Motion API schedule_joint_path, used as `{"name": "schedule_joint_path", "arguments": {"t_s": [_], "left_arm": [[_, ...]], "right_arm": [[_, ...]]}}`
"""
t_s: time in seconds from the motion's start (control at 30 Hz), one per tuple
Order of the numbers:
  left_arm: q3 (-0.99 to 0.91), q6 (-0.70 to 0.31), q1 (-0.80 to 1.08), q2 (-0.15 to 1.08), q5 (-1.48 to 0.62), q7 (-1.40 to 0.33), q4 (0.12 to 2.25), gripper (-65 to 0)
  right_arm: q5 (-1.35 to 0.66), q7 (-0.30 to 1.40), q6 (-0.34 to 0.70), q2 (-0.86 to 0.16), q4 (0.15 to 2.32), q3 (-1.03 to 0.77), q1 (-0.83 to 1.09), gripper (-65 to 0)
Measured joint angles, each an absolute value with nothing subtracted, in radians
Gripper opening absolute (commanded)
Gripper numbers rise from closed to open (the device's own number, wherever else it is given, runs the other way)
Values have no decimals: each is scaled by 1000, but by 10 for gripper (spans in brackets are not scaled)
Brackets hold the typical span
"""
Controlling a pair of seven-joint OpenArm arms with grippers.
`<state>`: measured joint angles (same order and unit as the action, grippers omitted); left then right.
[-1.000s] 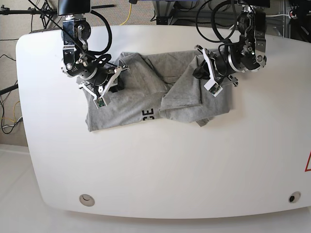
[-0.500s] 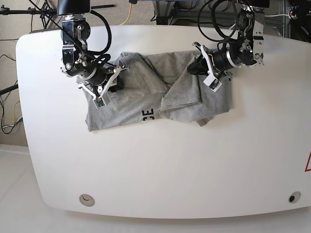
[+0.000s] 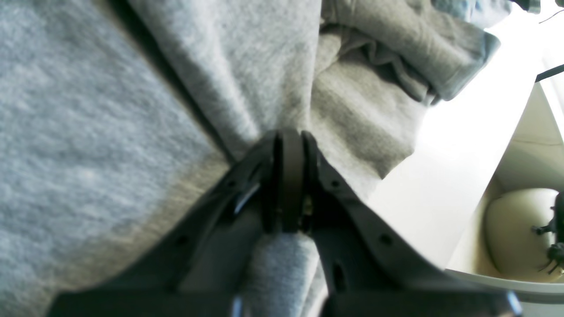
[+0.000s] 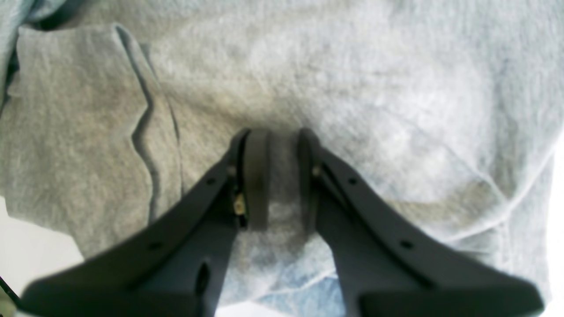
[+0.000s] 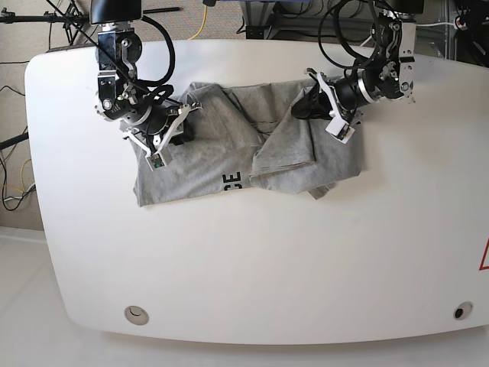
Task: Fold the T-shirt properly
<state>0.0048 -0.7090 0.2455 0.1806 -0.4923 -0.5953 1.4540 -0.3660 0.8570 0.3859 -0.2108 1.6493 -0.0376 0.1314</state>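
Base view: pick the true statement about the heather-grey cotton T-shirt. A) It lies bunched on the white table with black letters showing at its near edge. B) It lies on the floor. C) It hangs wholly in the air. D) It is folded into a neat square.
A: the heather-grey cotton T-shirt lies rumpled on the white table, black letters showing near its front edge.
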Motion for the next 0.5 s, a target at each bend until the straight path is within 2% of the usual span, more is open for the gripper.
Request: {"name": "schedule_joint_path", "arguments": {"t_s": [0.3, 0.5], "left_arm": [[-7, -717, 227, 164, -492, -598, 1435, -641], [-51, -731, 230, 165, -464, -609, 1463, -643]], "right_arm": [[-366, 867, 392, -210, 1662, -46, 134, -529], [-366, 878, 392, -195, 1737, -133, 139, -520]]}}
